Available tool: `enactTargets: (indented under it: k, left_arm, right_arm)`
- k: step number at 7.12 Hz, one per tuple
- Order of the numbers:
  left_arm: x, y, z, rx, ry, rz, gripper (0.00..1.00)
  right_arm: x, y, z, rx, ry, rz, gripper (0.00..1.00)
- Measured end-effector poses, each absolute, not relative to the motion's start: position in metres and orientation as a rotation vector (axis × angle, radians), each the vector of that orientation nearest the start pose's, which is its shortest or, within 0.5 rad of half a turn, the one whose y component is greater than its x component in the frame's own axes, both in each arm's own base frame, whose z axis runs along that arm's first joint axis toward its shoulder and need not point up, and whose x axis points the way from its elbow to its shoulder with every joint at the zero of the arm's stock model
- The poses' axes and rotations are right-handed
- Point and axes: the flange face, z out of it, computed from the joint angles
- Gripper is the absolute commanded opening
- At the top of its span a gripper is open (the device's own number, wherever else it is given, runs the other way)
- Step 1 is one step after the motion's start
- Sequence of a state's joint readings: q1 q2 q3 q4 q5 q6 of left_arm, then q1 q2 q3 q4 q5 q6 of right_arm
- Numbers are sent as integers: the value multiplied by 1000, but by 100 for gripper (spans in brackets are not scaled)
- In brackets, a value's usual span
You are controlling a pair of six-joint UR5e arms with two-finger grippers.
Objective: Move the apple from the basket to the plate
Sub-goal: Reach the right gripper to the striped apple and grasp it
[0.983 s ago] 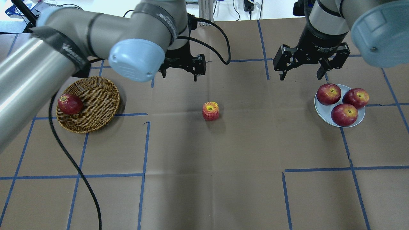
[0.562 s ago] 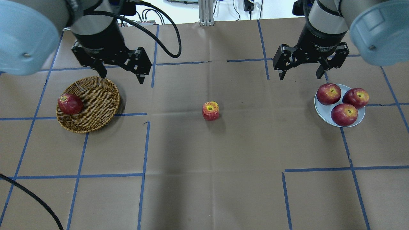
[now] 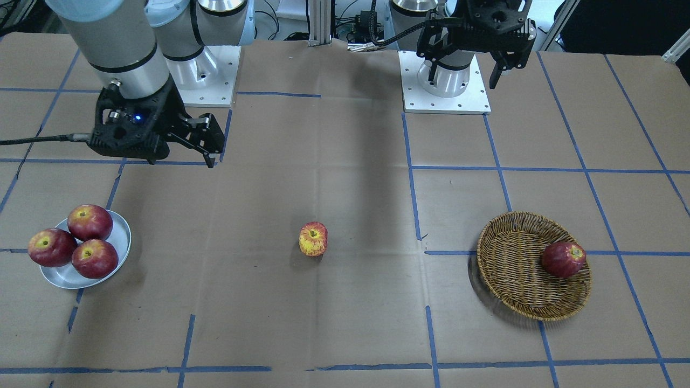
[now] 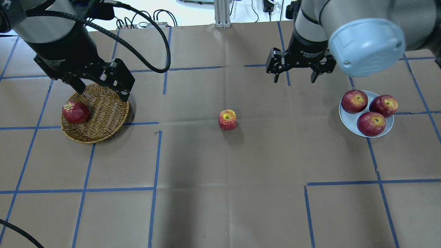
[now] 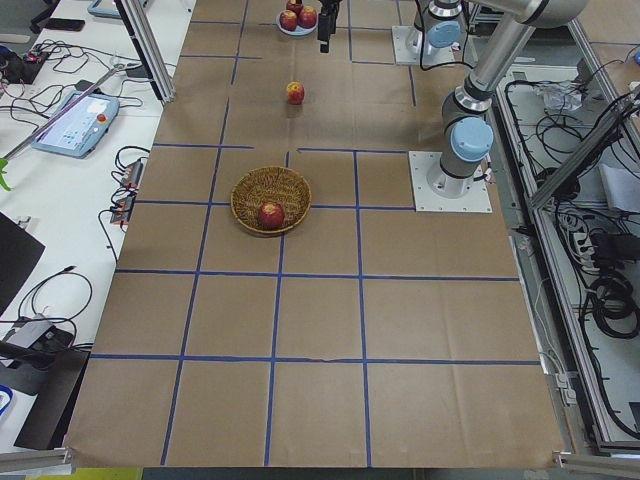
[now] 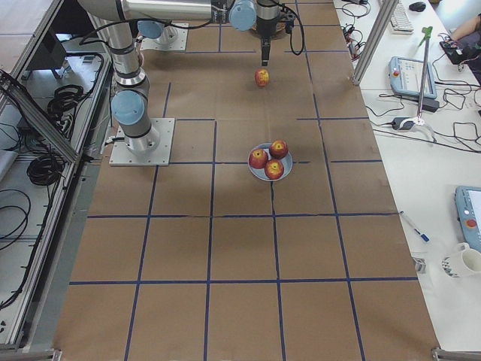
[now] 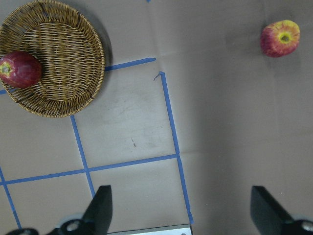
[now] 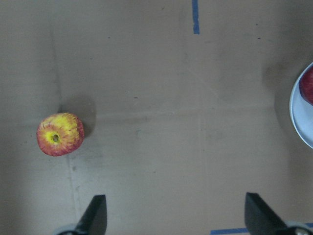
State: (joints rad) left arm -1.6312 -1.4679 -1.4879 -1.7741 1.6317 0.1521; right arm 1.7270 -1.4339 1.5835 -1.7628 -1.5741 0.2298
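The counter (image 4: pixel 220 193) is covered in flat brown paper, ruled into squares by blue tape (image 4: pixel 154 158). At the left sits the round, shallow wicker basket (image 4: pixel 105 115), its weave ribbed and brown, with one smooth dark red apple (image 4: pixel 75 112) lying against its left wall. The left pincer (image 4: pixel 102 94) hangs high to the right of the basket, black fingers spread wide and holding nothing.

The yellow-and-red streaked apple (image 4: pixel 227 119) stands alone on bare paper mid-counter, stem dimple upward. It is outside the basket, well apart from the left pincer and somewhat nearer the right one.

The right pincer (image 4: pixel 295 81) hovers beyond the apple and to its right, also spread wide and empty. Farthest right, the glossy pale plate (image 4: pixel 347 121) carries three red apples (image 4: pixel 371 123) touching one another.
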Motion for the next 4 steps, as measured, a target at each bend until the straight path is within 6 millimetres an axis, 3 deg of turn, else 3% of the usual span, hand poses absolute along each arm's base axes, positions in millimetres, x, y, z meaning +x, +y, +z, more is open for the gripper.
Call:
enactTargets:
  k: [3, 4]
  left_arm:
    - [-150, -436, 553, 318, 3065, 44, 99]
    - [-150, -438, 550, 316, 3065, 53, 99]
  right_arm:
    - [313, -538, 350, 188, 3120, -121, 100]
    - [335, -542, 320, 191, 3119, -126, 100]
